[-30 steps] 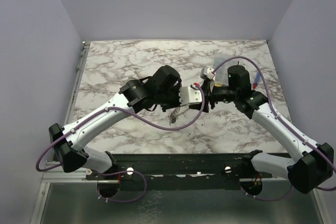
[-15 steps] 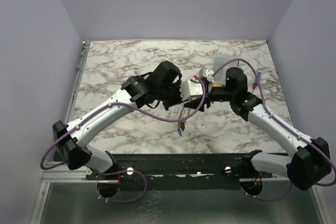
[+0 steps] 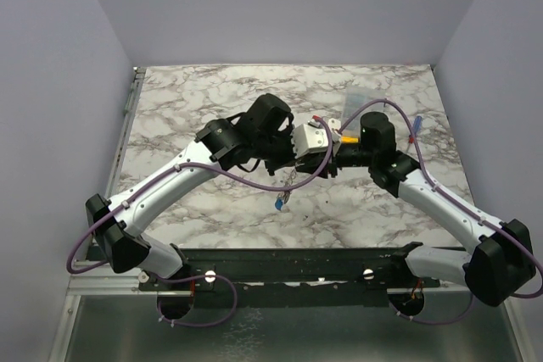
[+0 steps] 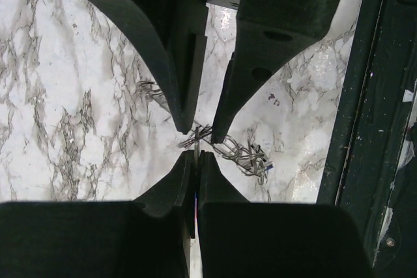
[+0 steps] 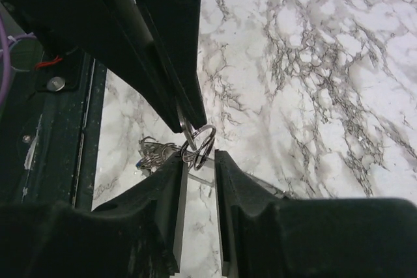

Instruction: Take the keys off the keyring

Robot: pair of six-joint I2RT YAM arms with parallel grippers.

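Two hands, one keyring: where does it sit? (student)

Off the counter, in the air between the two hands near the counter's middle, with the keys dangling in a bunch below it. (tutor)

How should it handle? (student)

By judgement: light, stiff and slick. Thin metal will not give under the pads but can twist out of a pinch, and the loose bunch will swing. Each key, far smaller than a finger, is best taken by its head close to the ring. The ring itself is best pinched across its band, away from the bunch. (tutor)

And its look? (student)

Bright grey metal: thin round loops from the right wrist, a mere sliver edge-on from the left. The keys read as a wiry grey tangle with one blue head showing; other colours are too small to tell. (tutor)

The hands? (student)

The left hand has its fingers pressed together on the ring's rim. The right hand stands partly open, tips flanking the ring's lower edge; whether its pads touch metal cannot be told. A clear packet lies at the counter's far right, well apart. (tutor)
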